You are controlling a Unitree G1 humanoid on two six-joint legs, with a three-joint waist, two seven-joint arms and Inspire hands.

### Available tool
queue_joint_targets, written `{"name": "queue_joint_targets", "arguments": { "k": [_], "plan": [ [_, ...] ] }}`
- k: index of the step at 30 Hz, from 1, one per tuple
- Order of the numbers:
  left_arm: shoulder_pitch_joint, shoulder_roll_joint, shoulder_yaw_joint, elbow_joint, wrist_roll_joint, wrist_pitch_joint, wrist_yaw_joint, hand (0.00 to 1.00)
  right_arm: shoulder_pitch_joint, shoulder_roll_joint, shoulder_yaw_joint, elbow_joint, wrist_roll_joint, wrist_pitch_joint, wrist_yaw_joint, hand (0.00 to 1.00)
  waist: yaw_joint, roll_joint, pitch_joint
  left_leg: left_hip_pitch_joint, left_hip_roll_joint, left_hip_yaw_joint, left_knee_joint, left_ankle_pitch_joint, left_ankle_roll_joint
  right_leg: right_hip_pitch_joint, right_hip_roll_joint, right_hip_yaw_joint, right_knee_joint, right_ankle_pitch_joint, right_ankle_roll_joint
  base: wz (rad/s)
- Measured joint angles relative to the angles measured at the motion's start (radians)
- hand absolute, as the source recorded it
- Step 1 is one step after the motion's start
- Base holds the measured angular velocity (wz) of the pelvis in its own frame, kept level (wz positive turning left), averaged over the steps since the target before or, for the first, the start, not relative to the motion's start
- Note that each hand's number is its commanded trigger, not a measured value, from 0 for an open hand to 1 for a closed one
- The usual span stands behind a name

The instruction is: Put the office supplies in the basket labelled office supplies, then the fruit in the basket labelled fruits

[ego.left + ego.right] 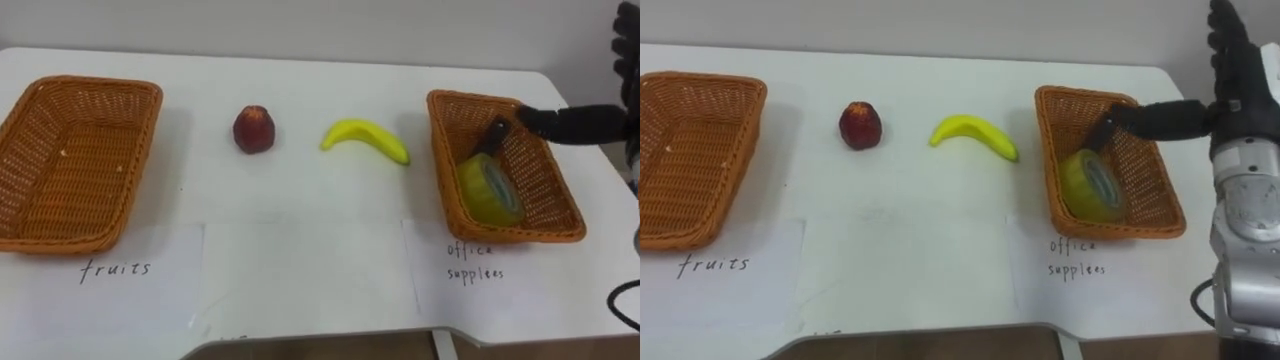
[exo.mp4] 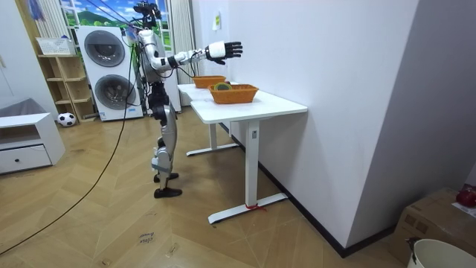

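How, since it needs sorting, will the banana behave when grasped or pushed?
The banana lies curved and flat, so it probably won't roll, though a push might spin it. Its smooth skin may slip; hard squeezing likely bruises it.

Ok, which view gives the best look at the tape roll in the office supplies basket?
The right eye view: the tape roll lies unobstructed in the office supplies basket, its side and core visible. The left eye view shows nearly the same. The room view gives just a greenish sliver above the basket's rim.
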Motion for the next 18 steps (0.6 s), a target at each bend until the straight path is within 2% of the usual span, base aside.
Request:
{"name": "queue_joint_targets", "arguments": {
  "k": [5,9,12,15,17,18],
  "plan": [
    [0.002,0.008,0.009,0.002,-0.001,0.008,-0.018,0.0,-0.056,0.0,0.008,-0.031,-0.006,0.002,0.012,0.0,0.02,-0.002,0.0011,0.0,0.0,-0.008,0.009,0.0,0.0,0.004,-0.003,-0.019,0.0,0.0,0.0,0.03],
    [0.002,0.022,0.009,0.002,0.001,0.011,-0.032,0.0,-0.072,-0.007,0.048,-0.03,0.003,0.001,0.015,0.0,0.05,-0.024,0.0028,-0.006,0.007,-0.029,0.011,0.0,0.0,0.01,-0.002,-0.034,-0.001,0.0,0.0,0.12],
    [0.006,0.023,0.009,0.001,0.003,0.023,-0.032,0.0,-0.075,-0.01,0.087,-0.03,0.003,0.003,0.037,0.0,0.069,-0.037,-0.0033,-0.019,0.003,-0.048,0.014,0.0,0.0,0.01,-0.005,-0.053,0.001,0.0,0.0,0.18],
    [0.012,0.028,0.012,0.0,0.01,0.026,-0.033,0.0,-0.076,-0.026,0.115,-0.03,0.012,0.003,0.049,0.0,0.103,-0.045,-0.0034,-0.019,-0.002,-0.058,0.019,0.0,0.0,0.015,-0.006,-0.072,0.0,0.0,0.0,0.13],
    [0.018,0.035,0.017,-0.002,0.01,0.025,-0.033,0.0,-0.078,-0.034,0.125,-0.03,0.014,0.003,0.053,0.0,0.114,-0.054,-0.0055,-0.025,-0.002,-0.065,0.024,0.0,0.0,0.017,-0.007,-0.083,0.0,0.0,0.0,0.18],
    [0.022,0.041,0.017,-0.002,0.01,0.025,-0.035,0.0,-0.081,-0.043,0.133,-0.03,0.026,0.003,0.058,0.0,0.128,-0.057,-0.0037,-0.027,-0.002,-0.069,0.026,0.0,-0.001,0.017,-0.007,-0.089,-0.001,0.0,0.0,0.16]
  ]
}}
